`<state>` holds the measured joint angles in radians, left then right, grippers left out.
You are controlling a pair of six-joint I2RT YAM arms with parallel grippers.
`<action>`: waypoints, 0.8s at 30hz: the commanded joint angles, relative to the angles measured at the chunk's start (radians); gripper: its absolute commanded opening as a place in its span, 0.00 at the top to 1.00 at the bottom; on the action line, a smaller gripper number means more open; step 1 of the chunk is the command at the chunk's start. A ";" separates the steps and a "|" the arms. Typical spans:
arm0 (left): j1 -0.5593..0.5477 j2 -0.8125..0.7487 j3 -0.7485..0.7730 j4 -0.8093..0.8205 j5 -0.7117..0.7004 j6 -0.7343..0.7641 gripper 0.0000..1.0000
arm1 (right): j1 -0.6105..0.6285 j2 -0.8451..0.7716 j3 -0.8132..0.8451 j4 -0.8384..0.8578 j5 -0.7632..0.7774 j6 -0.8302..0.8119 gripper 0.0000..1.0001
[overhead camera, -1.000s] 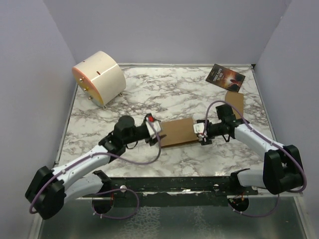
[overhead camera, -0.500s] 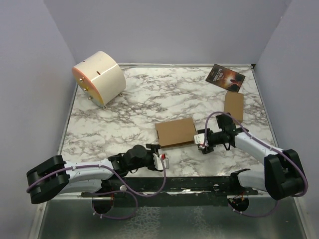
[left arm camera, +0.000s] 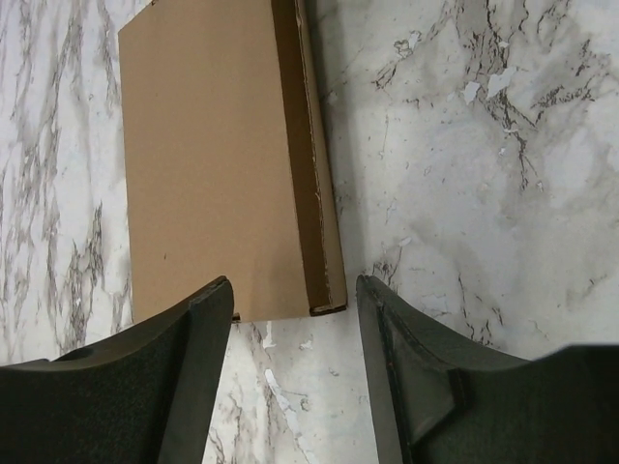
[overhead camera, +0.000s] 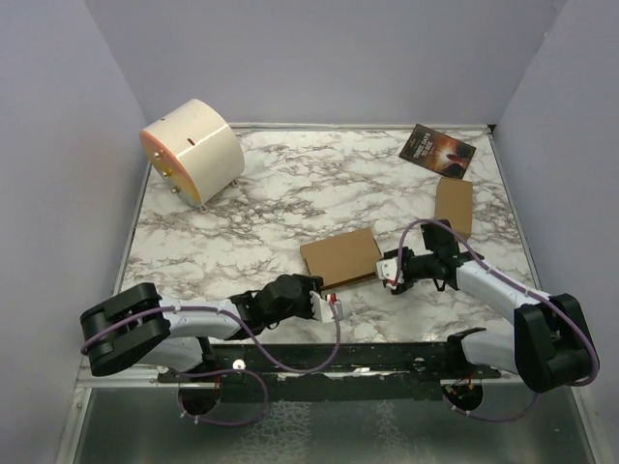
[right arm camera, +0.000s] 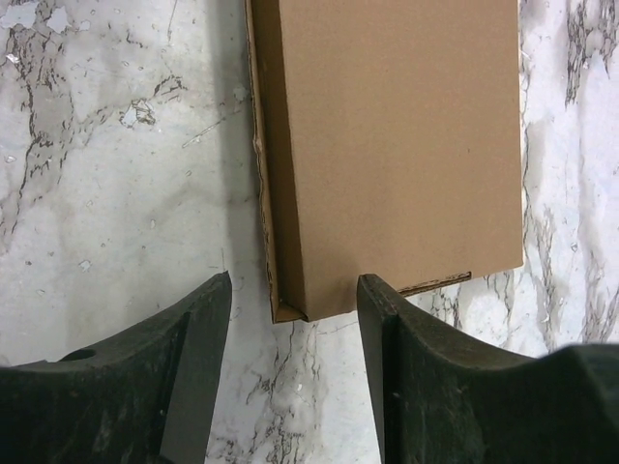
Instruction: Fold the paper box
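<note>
**Ana:** Where is the paper box (overhead camera: 339, 257)?

**Ben:** We see it lying flat on the marble table (overhead camera: 290, 184), a little right of the middle of the top picture. It is folded up into a flat brown box.

**Ana:** What is the left gripper (overhead camera: 331, 304) doing?

**Ben:** We find it low in the top picture, just under the box's bottom edge. In its own camera its two dark fingers (left arm camera: 189, 333) stand apart. We see a corner of the box past the gap between them. Nothing is pinched, so it has let go.

**Ana:** And the right gripper (overhead camera: 392, 273)?

**Ben:** We see it just beside the box's right end. Its jaws are spread too, with another corner of the box showing between them. It grabs nothing. We cannot tell if a finger brushes the cardboard.

**Ana:** What else do we see?

**Ben:** A round cream drum (overhead camera: 193, 147) sits at the upper left. A dark booklet (overhead camera: 437, 150) lies at the upper right, and a smaller brown box (overhead camera: 454, 205) lies just below it.
</note>
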<state>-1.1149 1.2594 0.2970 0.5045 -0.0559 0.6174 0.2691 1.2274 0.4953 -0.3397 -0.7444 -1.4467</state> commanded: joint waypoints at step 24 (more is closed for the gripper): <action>-0.005 0.113 0.112 -0.177 -0.016 0.037 0.71 | 0.005 -0.013 -0.030 0.066 0.020 -0.011 0.72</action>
<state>-1.1152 1.3590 0.3923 0.3935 -0.0650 0.6533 0.2691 1.2224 0.4774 -0.2958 -0.7403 -1.4471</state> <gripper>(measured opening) 0.331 0.314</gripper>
